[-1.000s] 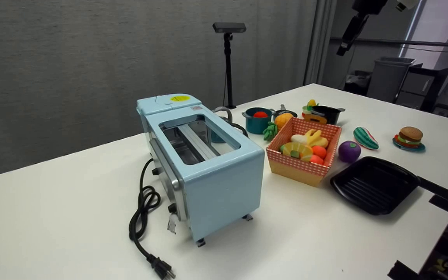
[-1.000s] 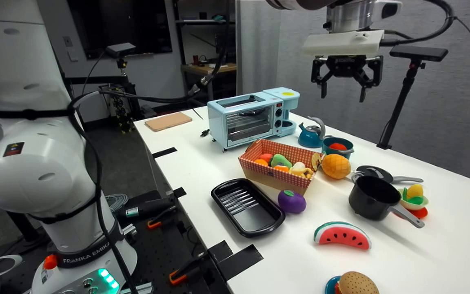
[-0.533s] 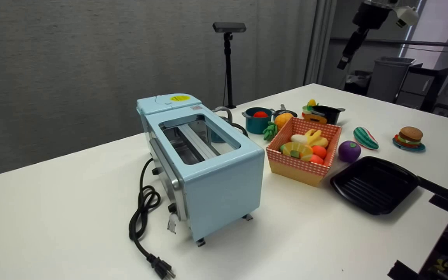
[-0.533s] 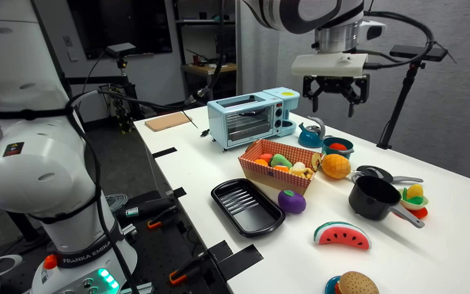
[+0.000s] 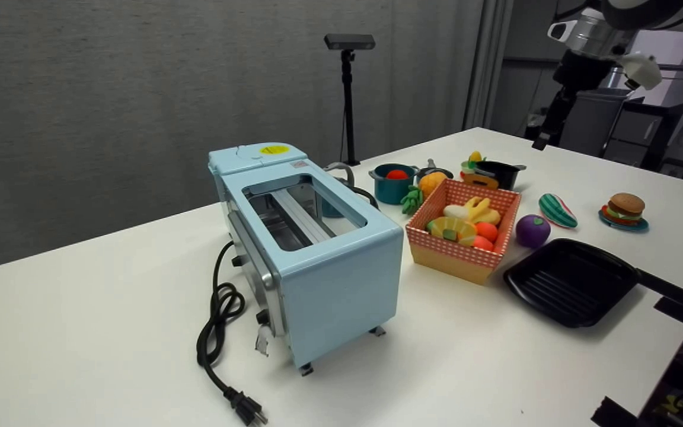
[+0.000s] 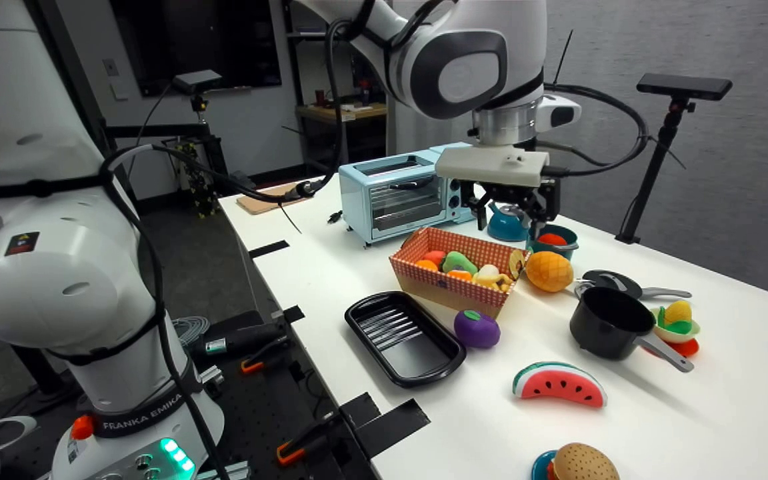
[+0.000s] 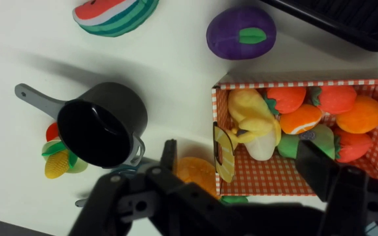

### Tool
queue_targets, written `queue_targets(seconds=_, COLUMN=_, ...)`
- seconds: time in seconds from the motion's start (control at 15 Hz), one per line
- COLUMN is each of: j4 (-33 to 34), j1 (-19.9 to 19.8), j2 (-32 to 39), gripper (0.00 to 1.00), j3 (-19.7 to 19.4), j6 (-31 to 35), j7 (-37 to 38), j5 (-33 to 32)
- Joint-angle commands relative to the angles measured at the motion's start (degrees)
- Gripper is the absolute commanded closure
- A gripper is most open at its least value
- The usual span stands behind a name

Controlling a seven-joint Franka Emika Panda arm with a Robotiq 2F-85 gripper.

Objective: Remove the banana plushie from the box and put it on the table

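Note:
The yellow banana plushie [image 7: 254,123], with a white peeled end, lies inside the box [image 7: 267,178] at the end with the pineapple-slice handle. It also shows in both exterior views [image 5: 479,210] [image 6: 493,280]. The red-checked box stands on the white table [image 5: 110,332], and its walls show in both exterior views [image 5: 448,264] [image 6: 437,293]. My gripper [image 7: 237,145] is open and empty. In an exterior view the gripper [image 6: 507,233] hangs above the table behind the box. In the wrist view its fingers straddle the box's handle end, below the banana in the picture.
Toy fruit fills the box beside the banana, including an avocado-like green toy [image 7: 320,141]. Around it stand the toaster [image 6: 391,193], black pan [image 6: 404,340], purple toy [image 6: 477,329], pineapple toy [image 6: 549,271], black pot [image 6: 611,323], teal pot [image 6: 553,241] and watermelon toy [image 6: 559,385].
The arm and open gripper have come down and moved toward the box, leftward in an exterior view. The toys and box have not moved.

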Motion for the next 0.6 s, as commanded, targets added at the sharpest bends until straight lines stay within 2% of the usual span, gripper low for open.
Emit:
queue_targets(seconds=0.0, j4=-5.1, j1=-0.3, j2=-2.9, gripper=0.08, j3=1.0, j6=2.8, j7=2.5, j5=-3.2)
queue_targets(seconds=0.2, j4=-5.2, j1=0.3, j2=-2.1, gripper=0.12, j3=1.9, j6=2.2, j7=3.8, j5=-4.5)
queue_targets(seconds=0.53, j4=-3.9, j1=1.4, j2=-1.3, gripper=0.11, j3=4.3, j6=1.8, j7=6.7, j5=-6.5)
